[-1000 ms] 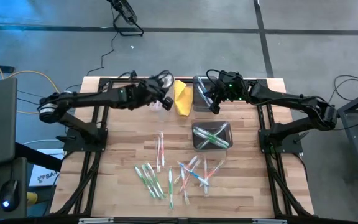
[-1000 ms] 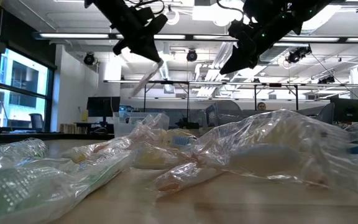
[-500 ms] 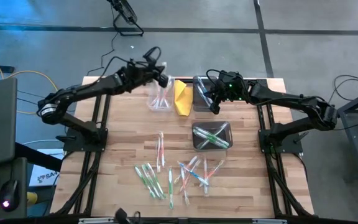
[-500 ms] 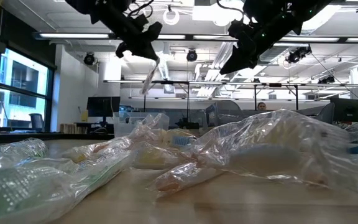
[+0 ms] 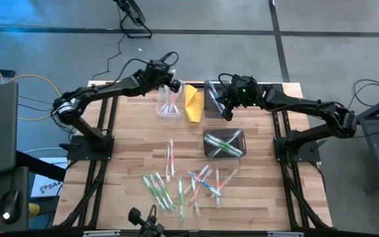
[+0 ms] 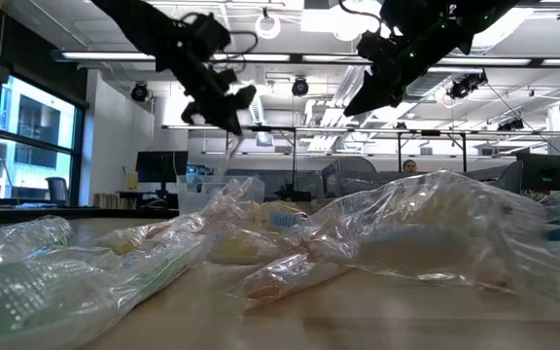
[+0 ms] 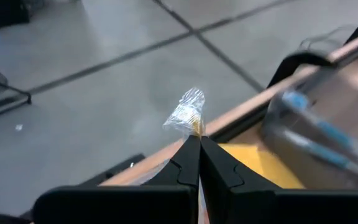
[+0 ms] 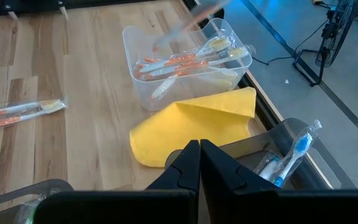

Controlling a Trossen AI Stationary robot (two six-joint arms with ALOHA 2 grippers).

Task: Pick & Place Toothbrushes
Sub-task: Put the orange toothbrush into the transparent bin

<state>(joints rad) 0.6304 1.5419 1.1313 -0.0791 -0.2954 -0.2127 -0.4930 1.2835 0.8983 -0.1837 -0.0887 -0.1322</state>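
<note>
Wooden tabletop: loose toothbrushes lie nearest, well short of the clear bin. Left gripper, clamped on a wrapped toothbrush, has swung over that bin since a second ago; drop looks imminent. Right gripper, fingers together and empty, waits beyond the yellow cloth.

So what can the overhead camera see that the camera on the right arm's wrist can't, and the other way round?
Only the overhead view shows both arms, the left gripper over the clear bin, and the loose toothbrushes scattered across the near part of the table.

Only the right wrist view shows detail: orange-handled toothbrushes lying in that clear bin, and a wrapped blue toothbrush in a darker bin, past the shut right gripper.

Both show the clear bin, the yellow folded cloth beside it, and the wooden table.
</note>
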